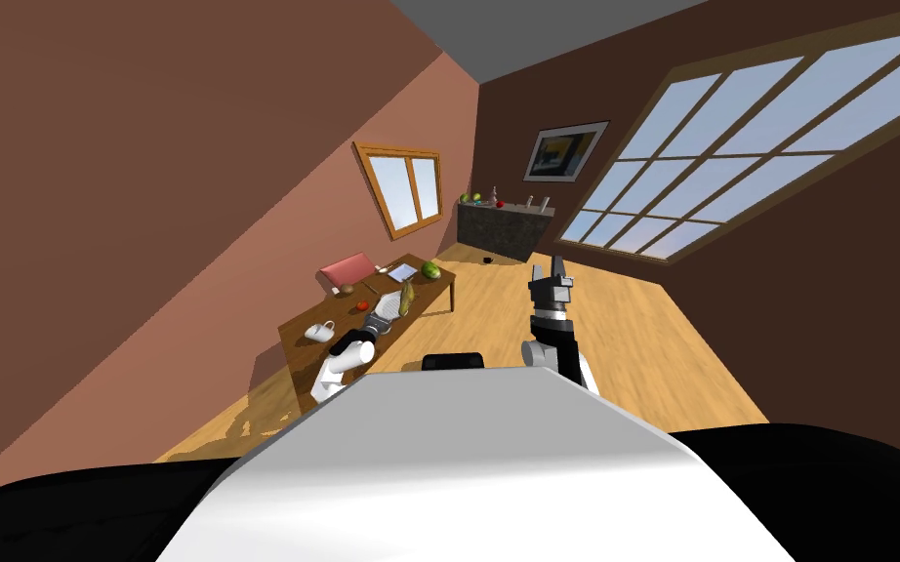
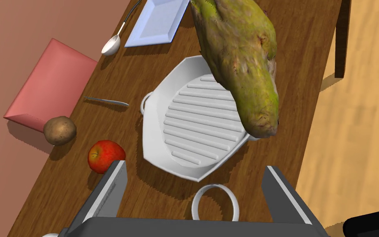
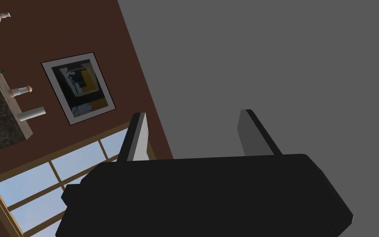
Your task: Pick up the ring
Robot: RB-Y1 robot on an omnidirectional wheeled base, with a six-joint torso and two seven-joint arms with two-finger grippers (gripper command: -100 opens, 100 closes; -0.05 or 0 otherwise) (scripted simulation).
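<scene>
A white ring (image 2: 215, 202) lies flat on the wooden table (image 2: 295, 94), close to the table's edge. My left gripper (image 2: 195, 183) hangs over it, open, with the ring between the two fingers (image 2: 112, 189) near their base and touching neither. In the head view my left gripper (image 1: 387, 304) reaches over the table (image 1: 292, 337). My right gripper (image 1: 550, 274) is raised above the floor, open and holding nothing; its fingers (image 3: 137, 138) stand apart.
Just beyond the ring sits a white ribbed pan (image 2: 192, 123), with a large yellow-green fruit (image 2: 242, 61) over its far side. A red apple (image 2: 104, 155), a potato (image 2: 60, 130), a knife (image 2: 106, 101), a spoon (image 2: 114, 41), a pale tray (image 2: 158, 20) and a pink cushion (image 2: 49, 86) lie around.
</scene>
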